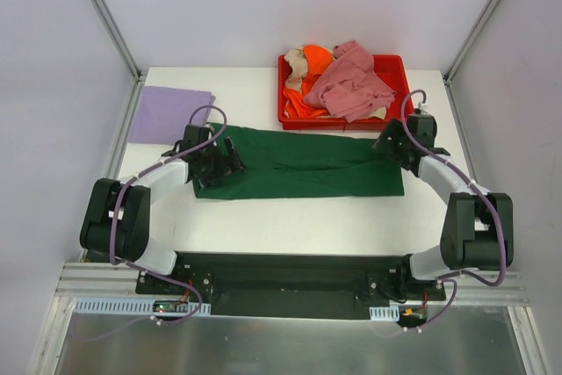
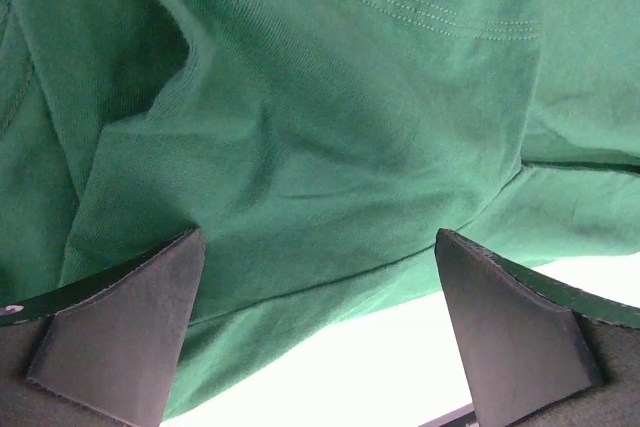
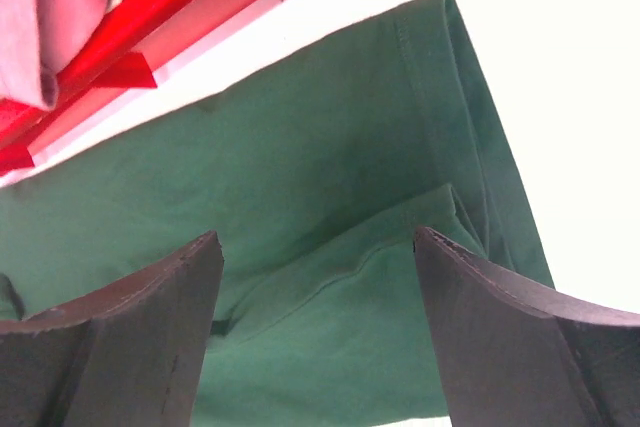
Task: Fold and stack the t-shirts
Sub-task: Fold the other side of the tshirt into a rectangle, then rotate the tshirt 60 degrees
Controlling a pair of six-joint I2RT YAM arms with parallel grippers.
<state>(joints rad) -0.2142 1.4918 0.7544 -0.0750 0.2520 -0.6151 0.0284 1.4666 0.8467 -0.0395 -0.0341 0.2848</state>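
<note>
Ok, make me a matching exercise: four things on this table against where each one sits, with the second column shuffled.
1 green t-shirt
2 lavender t-shirt
3 pink t-shirt
4 red tray

A far edge, right of centre
B far left corner, folded flat
C spread out in the middle
D crumpled on top of the heap in the tray

Pairs: 1-C, 2-B, 3-D, 4-A

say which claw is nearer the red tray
Right. The right claw is over the green shirt's end beside the red tray; the left claw is at the shirt's other end.
</note>
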